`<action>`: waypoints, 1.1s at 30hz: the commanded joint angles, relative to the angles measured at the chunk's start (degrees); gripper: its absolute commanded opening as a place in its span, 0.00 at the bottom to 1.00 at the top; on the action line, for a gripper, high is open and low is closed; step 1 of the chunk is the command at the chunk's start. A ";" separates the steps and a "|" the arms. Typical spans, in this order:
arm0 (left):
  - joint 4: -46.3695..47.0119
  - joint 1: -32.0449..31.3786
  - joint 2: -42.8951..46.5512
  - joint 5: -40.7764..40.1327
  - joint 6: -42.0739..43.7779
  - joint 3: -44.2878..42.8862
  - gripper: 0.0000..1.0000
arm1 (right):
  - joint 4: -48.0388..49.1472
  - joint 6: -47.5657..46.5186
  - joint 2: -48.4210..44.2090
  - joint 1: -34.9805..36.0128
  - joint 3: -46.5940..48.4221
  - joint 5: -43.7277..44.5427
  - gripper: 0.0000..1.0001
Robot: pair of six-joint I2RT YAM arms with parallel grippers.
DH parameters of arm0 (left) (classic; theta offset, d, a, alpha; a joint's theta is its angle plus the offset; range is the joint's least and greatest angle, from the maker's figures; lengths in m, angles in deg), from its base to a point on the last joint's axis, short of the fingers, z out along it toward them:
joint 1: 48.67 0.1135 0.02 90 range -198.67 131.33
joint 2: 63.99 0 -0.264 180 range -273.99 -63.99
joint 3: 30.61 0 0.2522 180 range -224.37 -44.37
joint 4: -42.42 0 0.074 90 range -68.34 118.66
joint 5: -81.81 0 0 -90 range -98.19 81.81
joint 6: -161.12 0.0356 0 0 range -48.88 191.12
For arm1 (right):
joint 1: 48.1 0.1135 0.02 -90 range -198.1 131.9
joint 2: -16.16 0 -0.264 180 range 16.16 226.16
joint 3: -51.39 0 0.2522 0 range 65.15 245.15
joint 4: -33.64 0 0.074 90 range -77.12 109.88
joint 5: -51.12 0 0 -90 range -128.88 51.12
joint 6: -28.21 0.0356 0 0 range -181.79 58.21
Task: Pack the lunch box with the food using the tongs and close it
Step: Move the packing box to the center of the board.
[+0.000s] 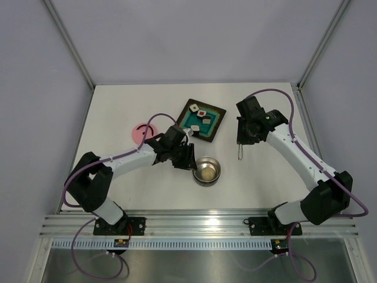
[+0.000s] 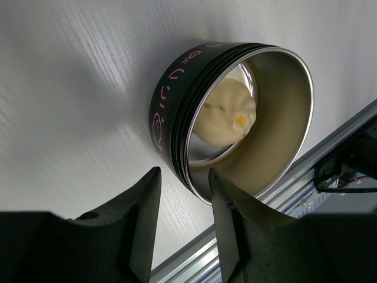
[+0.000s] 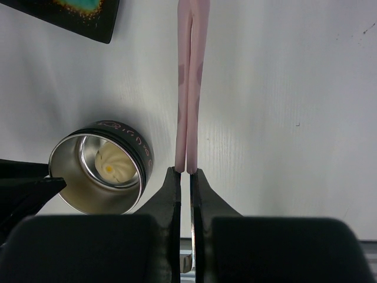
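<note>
Closing on the wall of the small round shiny steel lunch box [image 2: 288,118], the left gripper [image 2: 184,197] has one finger inside and one outside. A pale round food piece [image 2: 227,112] lies in it. The right gripper [image 3: 189,171] is closed on slender pale-pink tongs [image 3: 189,88], beside the box. Farther off sit white cubes [image 1: 206,119] on a square dark tray [image 1: 218,116] and the round pink lid [image 1: 140,131].

Pink script on lunch box [image 2: 168,112] band, unreadable.
</note>
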 commanded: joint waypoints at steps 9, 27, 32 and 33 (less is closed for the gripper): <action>-0.77 -0.80 -2.36 -2.90 0.81 -5.02 0.13 | 2.30 -1.15 -0.28 -0.22 0.44 -0.82 0.00; -12.01 -0.71 -7.18 -18.37 3.89 -20.13 0.00 | 2.83 -1.68 0.77 -0.22 -0.26 -2.57 0.00; -16.41 -0.71 -10.78 -21.71 5.56 -24.35 0.00 | 3.36 -1.42 0.95 -0.22 -0.70 -2.84 0.00; -16.94 -0.71 -11.14 -22.94 5.73 -25.40 0.00 | 3.45 -1.33 0.86 -0.14 -0.79 -2.92 0.00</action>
